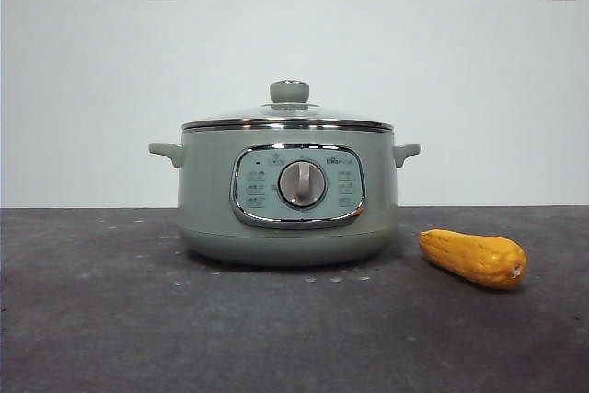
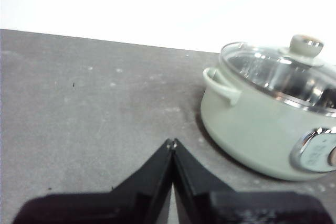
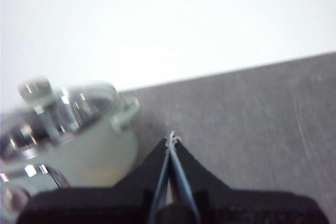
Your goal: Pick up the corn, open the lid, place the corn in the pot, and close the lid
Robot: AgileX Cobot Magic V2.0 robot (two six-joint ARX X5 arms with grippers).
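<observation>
Both end effectors, left (image 2: 172,142) and right (image 3: 171,139), were closed empty; the rounded corn (image 1: 473,258), out of both wrist views, could be rolled off the tabletop (image 1: 110,338) if nudged.

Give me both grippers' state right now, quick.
Left gripper: closed, holding nothing, above the table beside the pot.
Right gripper: closed, holding nothing.

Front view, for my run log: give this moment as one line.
lid on pot | corn on table beside pot, untouched | left hand shut, empty | right hand shut, empty
</observation>
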